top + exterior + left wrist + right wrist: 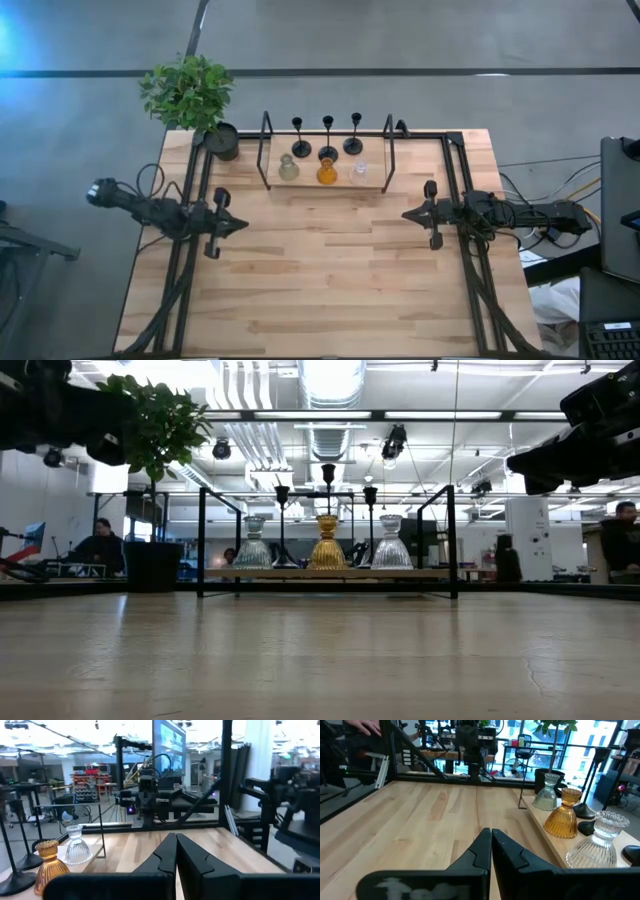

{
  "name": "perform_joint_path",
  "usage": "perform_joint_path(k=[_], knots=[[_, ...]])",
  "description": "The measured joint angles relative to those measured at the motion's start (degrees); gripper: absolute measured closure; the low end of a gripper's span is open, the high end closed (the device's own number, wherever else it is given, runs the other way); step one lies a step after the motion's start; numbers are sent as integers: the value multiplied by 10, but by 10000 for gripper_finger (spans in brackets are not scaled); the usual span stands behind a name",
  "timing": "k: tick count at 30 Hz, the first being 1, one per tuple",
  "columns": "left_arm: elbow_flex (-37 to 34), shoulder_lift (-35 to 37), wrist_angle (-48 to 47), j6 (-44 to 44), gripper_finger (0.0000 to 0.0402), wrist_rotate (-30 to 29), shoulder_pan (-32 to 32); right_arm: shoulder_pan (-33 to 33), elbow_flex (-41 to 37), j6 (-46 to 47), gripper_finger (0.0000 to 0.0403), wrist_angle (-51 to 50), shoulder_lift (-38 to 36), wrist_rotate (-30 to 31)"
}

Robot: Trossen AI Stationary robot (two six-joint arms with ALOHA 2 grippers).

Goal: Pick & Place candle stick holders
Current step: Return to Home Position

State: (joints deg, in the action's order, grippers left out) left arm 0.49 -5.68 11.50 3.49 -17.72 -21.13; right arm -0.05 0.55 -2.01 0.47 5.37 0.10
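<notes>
High view: holders [327,172] on shelf [376,185]; left gripper [243,224], right gripper [406,214] seemingly closed, flanking.

Open table [330,280] mid-span; shelf [310,186] of candle stick holders [327,171], plant pot [222,141] along far edge.
</notes>
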Motion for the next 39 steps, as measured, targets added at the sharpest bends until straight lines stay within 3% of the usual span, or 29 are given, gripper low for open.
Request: perform_joint_path(k=[8,17,23,39], knots=[[0,56,-73,8,387,139,115,0,0,0,394,0,0,0],[-1,57,-91,9,387,278,238,0,0,-1,394,0,0,0],[-1,57,-92,9,387,290,273,0,0,1,394,0,0,0],[-2,57,-91,-35,387,283,274,0,0,-1,394,0,0,0]])
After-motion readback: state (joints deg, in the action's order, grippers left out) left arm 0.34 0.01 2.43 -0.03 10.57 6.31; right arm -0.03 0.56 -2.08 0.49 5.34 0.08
